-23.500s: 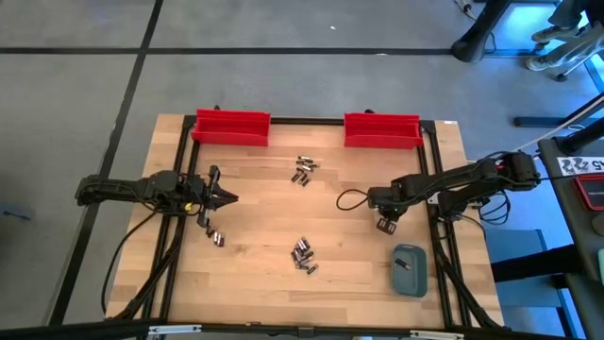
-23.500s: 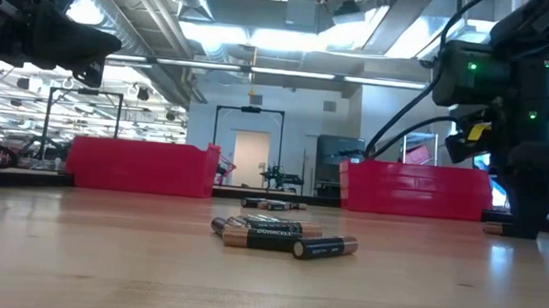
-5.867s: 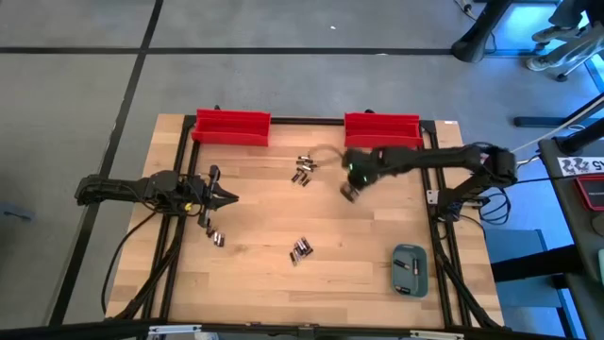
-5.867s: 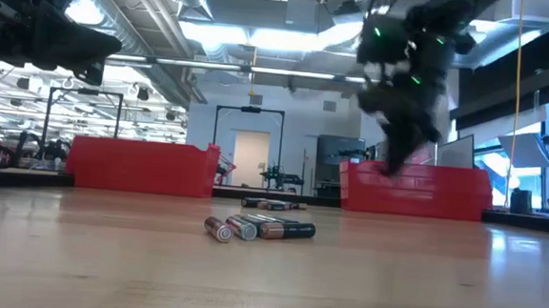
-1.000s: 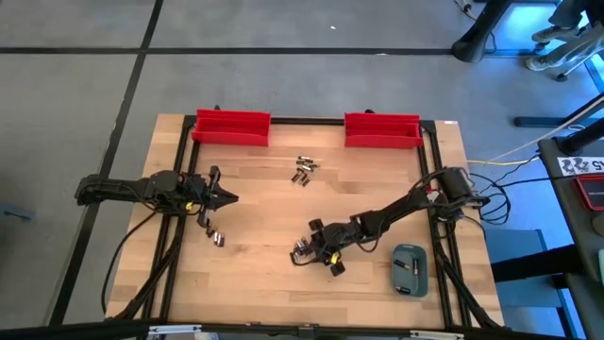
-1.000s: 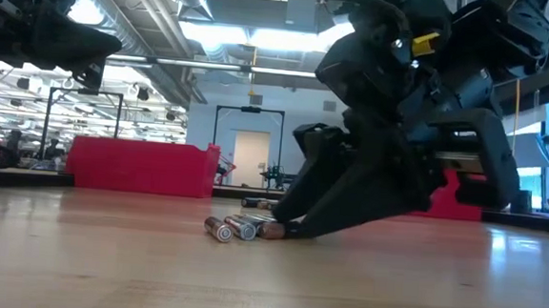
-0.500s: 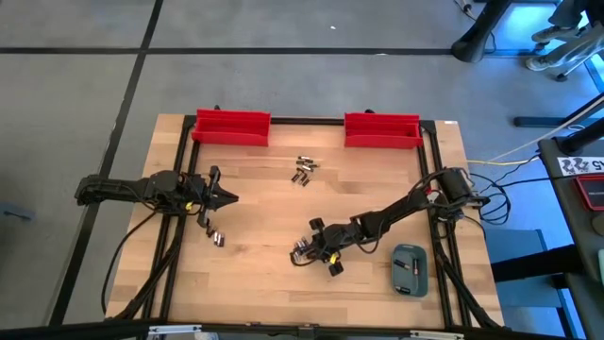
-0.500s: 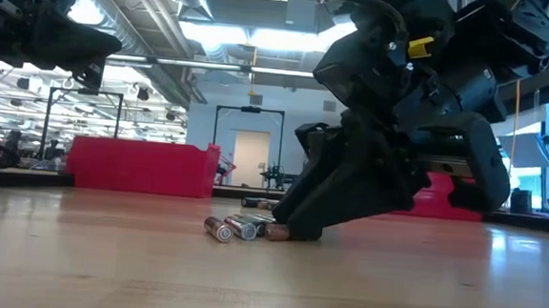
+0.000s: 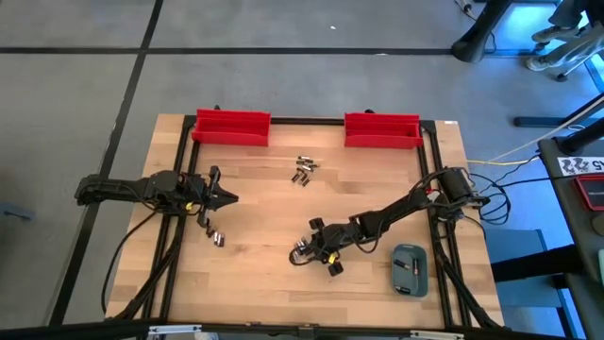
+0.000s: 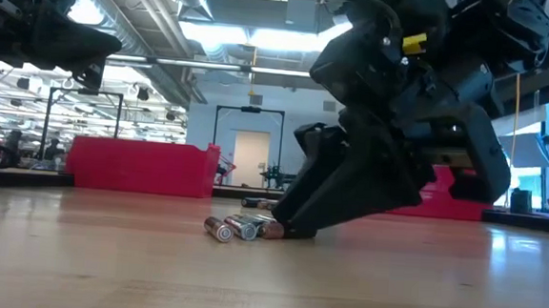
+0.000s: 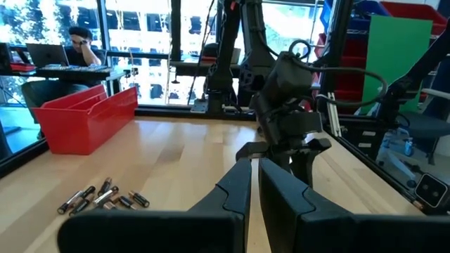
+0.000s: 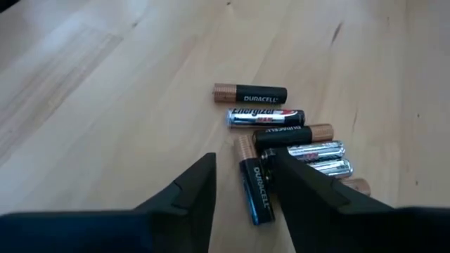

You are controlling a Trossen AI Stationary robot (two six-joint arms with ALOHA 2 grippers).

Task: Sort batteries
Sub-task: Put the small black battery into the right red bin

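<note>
Several batteries [image 12: 281, 133] lie in a small heap [image 9: 302, 251] on the wooden table's near middle. My right gripper [image 12: 242, 179] is low over the heap, slanting down, open. One black and copper battery [image 12: 254, 184] lies on the table between its fingers, along them. Other batteries lie in a far group [image 9: 303, 170] and a left group [image 9: 216, 238]. My left gripper [image 9: 231, 198] waits shut at the table's left, held level above the wood. My right gripper has one finger [image 12: 285, 172] close against the side of the black and copper battery and the heap beside it. Whether it touches them, I cannot tell. The other finger [image 12: 204, 179] stands clear of the battery, which lies flat on the table.
Two red bins [image 9: 231, 127] [image 9: 381, 129] stand along the far edge. A grey-blue case [image 9: 409, 269] lies at the near right, close to my right arm. A black frame runs along the table's sides. A person sits beyond the table in the left wrist view [image 11: 83, 43].
</note>
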